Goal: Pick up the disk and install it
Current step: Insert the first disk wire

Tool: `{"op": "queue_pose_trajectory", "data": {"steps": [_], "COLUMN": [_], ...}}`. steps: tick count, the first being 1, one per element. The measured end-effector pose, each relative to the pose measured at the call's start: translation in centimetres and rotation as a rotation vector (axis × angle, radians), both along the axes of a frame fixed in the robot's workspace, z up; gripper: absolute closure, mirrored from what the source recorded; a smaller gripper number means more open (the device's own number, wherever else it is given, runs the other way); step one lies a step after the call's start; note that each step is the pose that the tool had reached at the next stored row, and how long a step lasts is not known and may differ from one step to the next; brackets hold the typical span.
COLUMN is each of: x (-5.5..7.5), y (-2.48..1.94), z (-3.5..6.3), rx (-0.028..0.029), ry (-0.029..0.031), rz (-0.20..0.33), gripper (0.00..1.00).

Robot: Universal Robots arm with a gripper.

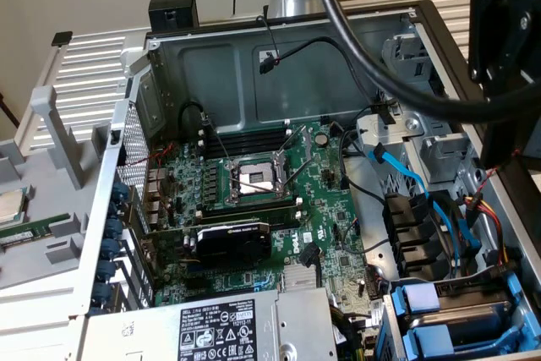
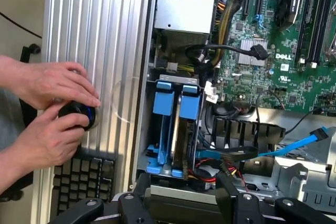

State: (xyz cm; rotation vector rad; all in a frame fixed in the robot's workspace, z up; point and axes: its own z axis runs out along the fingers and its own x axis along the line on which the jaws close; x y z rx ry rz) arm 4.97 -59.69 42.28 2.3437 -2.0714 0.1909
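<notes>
Disk (image 2: 185, 136): taken to be the blue-railed drive standing on edge in the drive cage (image 2: 151, 129) at a corner of the computer case (image 1: 220, 73), just beside a second blue-railed tray (image 2: 164, 124). No label can be read, so which of the two it is remains uncertain. Gripper (image 2: 182, 184) hangs over the cage, jaws wide apart, nothing held, touching neither tray. Judgement: both trays look seated and no disk lies loose, so either the install is done or the pick has not begun; cannot tell which. A person's hand (image 2: 50, 82) rests on a black knob (image 2: 79, 115) outside the case.
</notes>
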Motion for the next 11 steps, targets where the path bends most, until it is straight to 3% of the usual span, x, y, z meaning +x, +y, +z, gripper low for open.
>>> {"op": "queue_pose_trajectory", "data": {"steps": [11], "x": [-0.02], "y": [-1.09], "z": [-1.08], "rx": [0.0001], "ry": [-0.0001], "rz": [0.052], "gripper": [0.39]}}
